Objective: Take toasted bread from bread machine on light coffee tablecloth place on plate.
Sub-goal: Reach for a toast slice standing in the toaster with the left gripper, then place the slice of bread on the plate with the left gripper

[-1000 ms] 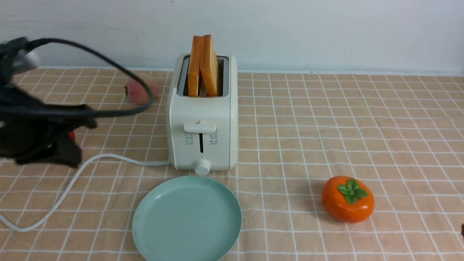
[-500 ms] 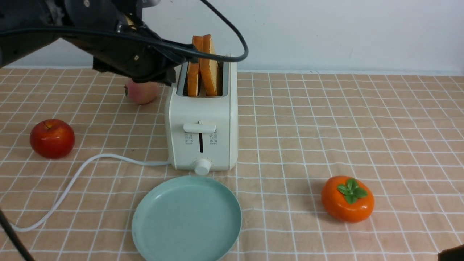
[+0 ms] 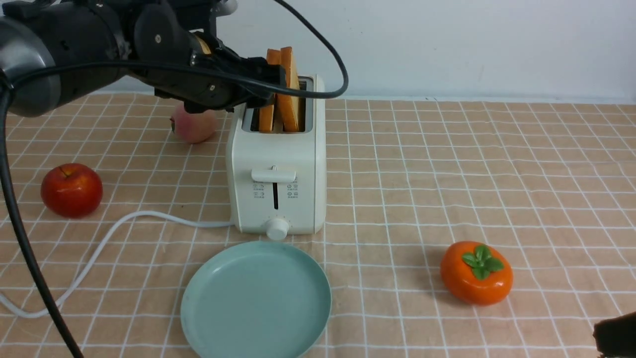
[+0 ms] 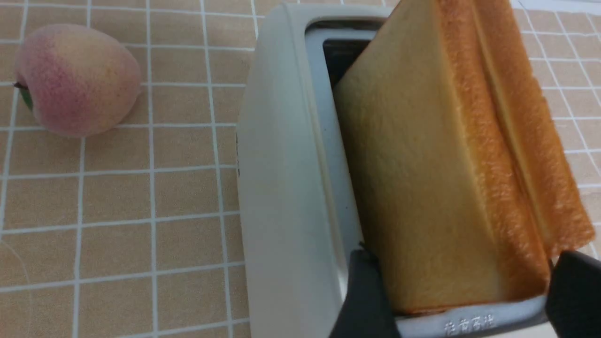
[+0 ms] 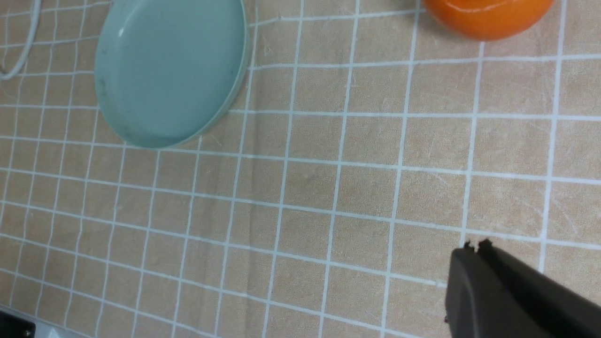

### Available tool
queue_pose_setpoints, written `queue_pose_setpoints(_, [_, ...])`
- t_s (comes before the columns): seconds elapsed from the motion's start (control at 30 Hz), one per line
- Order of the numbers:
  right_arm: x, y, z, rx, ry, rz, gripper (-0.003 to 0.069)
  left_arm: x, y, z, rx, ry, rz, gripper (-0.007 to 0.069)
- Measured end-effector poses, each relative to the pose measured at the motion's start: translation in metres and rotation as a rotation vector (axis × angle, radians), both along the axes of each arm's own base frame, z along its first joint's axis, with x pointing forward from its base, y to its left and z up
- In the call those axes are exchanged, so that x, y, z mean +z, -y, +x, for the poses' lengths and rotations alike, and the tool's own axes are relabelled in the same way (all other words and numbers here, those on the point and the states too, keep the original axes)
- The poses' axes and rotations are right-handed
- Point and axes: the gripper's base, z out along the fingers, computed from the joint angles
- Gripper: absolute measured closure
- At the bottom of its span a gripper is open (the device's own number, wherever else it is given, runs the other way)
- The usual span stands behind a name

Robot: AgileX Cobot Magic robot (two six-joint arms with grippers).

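Note:
Two slices of toasted bread (image 3: 290, 94) stand upright in the slots of the cream-white bread machine (image 3: 276, 164) on the light coffee tablecloth (image 3: 447, 164). The empty teal-green plate (image 3: 256, 301) lies just in front of it. My left gripper (image 3: 271, 82) is open at the top of the toaster, one finger on each side of the left slice. In the left wrist view only the nearer slice (image 4: 413, 178) sits between my left gripper's (image 4: 469, 295) dark fingers (image 4: 366, 295). My right gripper (image 5: 474, 245) is shut and empty, well above the table's front right corner (image 3: 616, 338).
A peach (image 3: 194, 127) lies behind the toaster's left side. A red apple (image 3: 72, 190) sits at the left. An orange persimmon (image 3: 476, 272) sits at the front right. The white cord (image 3: 99, 248) runs from the toaster to the left front.
My left arm has swung right to the toaster's top, its fingers now round the left slice. My right gripper has edged into view at the front right.

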Motion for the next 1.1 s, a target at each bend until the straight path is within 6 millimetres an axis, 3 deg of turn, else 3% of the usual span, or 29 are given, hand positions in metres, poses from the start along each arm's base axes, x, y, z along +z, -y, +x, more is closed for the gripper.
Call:
queue_pose_setpoints(0.37, [0.001,0.0,0.001,-0.009,0.013,0.004,0.0666,-0.013,0.003,0.006,0.003,-0.029,-0.007,0.0165])
queue_pose_setpoints(0.43, [0.001,0.0,0.001,-0.009,0.013,0.004,0.0664,-0.018,0.003,0.008,-0.001,-0.034,0.018,0.0214])
queue_pose_setpoints(0.47, [0.001,0.0,0.001,-0.009,0.013,0.004,0.0662,-0.02,0.002,0.009,-0.005,-0.034,0.043,0.0301])
queue_pose_setpoints(0.5, [0.001,0.0,0.001,-0.009,0.013,0.004,0.0662,-0.021,0.002,0.009,-0.005,-0.034,0.045,0.0301])
queue_pose_setpoints(0.53, [0.001,0.0,0.001,-0.009,0.013,0.004,0.0661,-0.02,0.001,0.009,-0.007,-0.031,0.056,0.0419])
queue_pose_setpoints(0.6, [0.001,0.0,0.001,-0.009,0.013,0.004,0.0659,-0.015,0.0,0.007,-0.009,-0.017,0.063,0.0555])
queue_pose_setpoints(0.67, [0.001,0.0,0.001,-0.009,0.013,0.005,0.0659,-0.01,-0.001,0.005,-0.01,-0.005,0.065,0.0585])
queue_pose_setpoints(0.83, [0.001,0.0,0.002,-0.012,0.016,0.006,0.0657,0.032,-0.01,-0.016,-0.011,0.095,0.078,0.0586])
queue_pose_setpoints(0.97, [0.001,0.0,0.002,-0.016,0.022,0.006,0.0655,0.075,-0.023,-0.051,-0.006,0.142,0.072,0.0586])
queue_pose_setpoints(1.0, [0.001,0.0,0.002,-0.017,0.023,0.006,0.0655,0.078,-0.024,-0.053,-0.005,0.149,0.07,0.0586])
queue_pose_setpoints(1.03, [0.001,0.001,0.003,-0.019,0.027,0.005,0.0655,0.095,-0.031,-0.073,-0.002,0.146,0.07,0.0586])
queue_pose_setpoints(1.1, [0.002,0.001,0.003,-0.021,0.029,0.006,0.0655,0.111,-0.04,-0.101,0.0,0.116,0.068,0.0586])
